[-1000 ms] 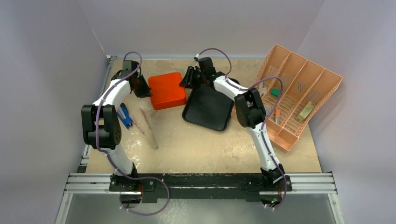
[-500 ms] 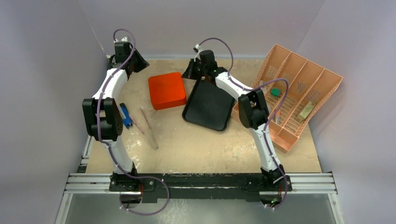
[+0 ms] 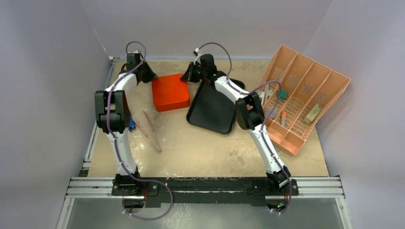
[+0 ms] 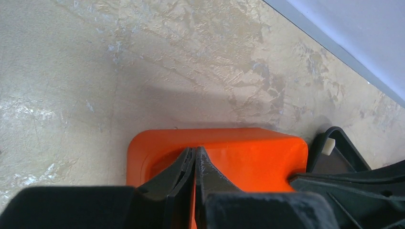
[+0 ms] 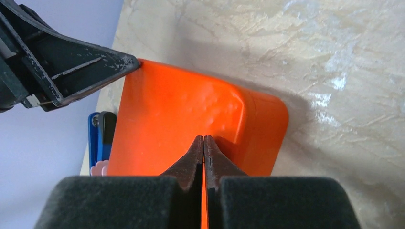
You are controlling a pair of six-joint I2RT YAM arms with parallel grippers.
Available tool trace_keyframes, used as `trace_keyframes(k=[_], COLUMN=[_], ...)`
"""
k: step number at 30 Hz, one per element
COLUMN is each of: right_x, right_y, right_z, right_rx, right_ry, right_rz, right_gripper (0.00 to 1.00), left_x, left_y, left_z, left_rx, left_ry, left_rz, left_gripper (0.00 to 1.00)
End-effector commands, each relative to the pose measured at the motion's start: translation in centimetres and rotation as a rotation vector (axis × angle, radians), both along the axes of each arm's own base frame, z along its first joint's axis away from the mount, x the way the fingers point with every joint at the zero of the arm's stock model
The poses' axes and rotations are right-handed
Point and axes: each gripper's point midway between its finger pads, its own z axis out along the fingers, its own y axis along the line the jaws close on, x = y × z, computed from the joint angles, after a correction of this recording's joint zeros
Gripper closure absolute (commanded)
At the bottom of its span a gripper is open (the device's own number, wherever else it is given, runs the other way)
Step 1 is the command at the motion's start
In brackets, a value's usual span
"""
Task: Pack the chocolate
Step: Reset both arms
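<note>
Right now I have both arms at the far edge of the orange box point(image 3: 170, 93), one at each far corner. The left gripper point(image 4: 195, 153) has its fingers pressed together over the box's rim. The right gripper point(image 5: 204, 139) is pinched together too, with a sliver of orange showing in the slit. I cannot tell whether either one actually nips the lid's edge. The chocolate shows in none of my views for certain. The black tray point(image 3: 212, 112) beside the box looks bare but for a small pale piece in its far corner, so I judge the pieces sit under the lid. I read this as the lid step. Next, both arms must work evenly, or the lid skews and the box slides.
</note>
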Motion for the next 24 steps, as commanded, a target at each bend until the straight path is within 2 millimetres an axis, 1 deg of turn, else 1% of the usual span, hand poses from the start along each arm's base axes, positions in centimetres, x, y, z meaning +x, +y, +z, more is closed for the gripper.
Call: trace_keyframes(k=[1, 3, 6, 7, 9, 10, 11, 13, 15, 17, 19, 20, 22, 23, 24], right_x=[-1.1, -1.2, -1.3, -1.5, -2.2, -2.7, -3.1, -3.9, -5.7, -6.9, -8.5, -9.4, -11.0, -12.0, -12.7], right_y=[-2.2, -2.3, -2.7, -2.8, -3.4, -3.8, -4.4, -6.5, -7.9, -9.7, -11.3, -12.0, -13.4, -14.2, -14.8], right_z=[-0.9, 0.7, 4.7, 5.8, 8.1, 9.0, 10.0, 10.2, 10.6, 11.5, 12.9, 13.0, 14.2, 15.5, 16.0], right_rx=[-0.105, -0.096, -0.078, -0.074, -0.067, -0.071, -0.087, -0.167, -0.201, -0.257, -0.289, -0.306, -0.318, -0.315, -0.319], right_ry=[0.055, 0.038, -0.021, -0.035, -0.065, -0.081, -0.111, -0.165, -0.176, -0.197, -0.202, -0.196, -0.205, -0.222, -0.227], right_rz=[-0.027, -0.029, -0.038, -0.038, -0.043, -0.045, -0.057, -0.095, -0.091, -0.122, -0.136, -0.142, -0.159, -0.172, -0.184], right_gripper=[1.00, 1.00, 1.00, 1.00, 0.93, 0.89, 0.85, 0.71, 0.59, 0.47, 0.35, 0.28, 0.13, 0.03, 0.01], left_x=[-2.0, -1.6, -1.3, -1.4, -2.1, -2.7, -3.3, -4.7, -6.0, -7.5, -9.1, -9.9, -11.5, -12.2, -12.8], left_y=[2.5, 2.5, 2.2, 2.1, 1.8, 1.7, 1.6, 1.2, 0.4, -0.9, -2.0, -2.6, -3.7, -3.8, -3.9], left_z=[-2.8, -0.4, 4.0, 5.4, 8.0, 8.8, 9.6, 10.4, 11.1, 12.2, 13.2, 13.6, 14.5, 15.1, 15.7], left_rx=[0.081, 0.079, 0.072, 0.066, 0.072, 0.075, 0.079, 0.069, 0.046, 0.025, 0.024, 0.021, 0.005, 0.001, 0.002], left_ry=[0.125, 0.090, 0.021, 0.002, -0.021, -0.024, -0.030, -0.037, -0.049, -0.071, -0.089, -0.096, -0.110, -0.122, -0.134], left_rz=[0.041, 0.037, 0.025, 0.016, -0.008, -0.018, -0.023, -0.041, -0.075, -0.120, -0.155, -0.172, -0.207, -0.213, -0.218], left_gripper=[0.95, 0.94, 0.87, 0.84, 0.75, 0.70, 0.60, 0.48, 0.37, 0.32, 0.30, 0.28, 0.26, 0.26, 0.25])
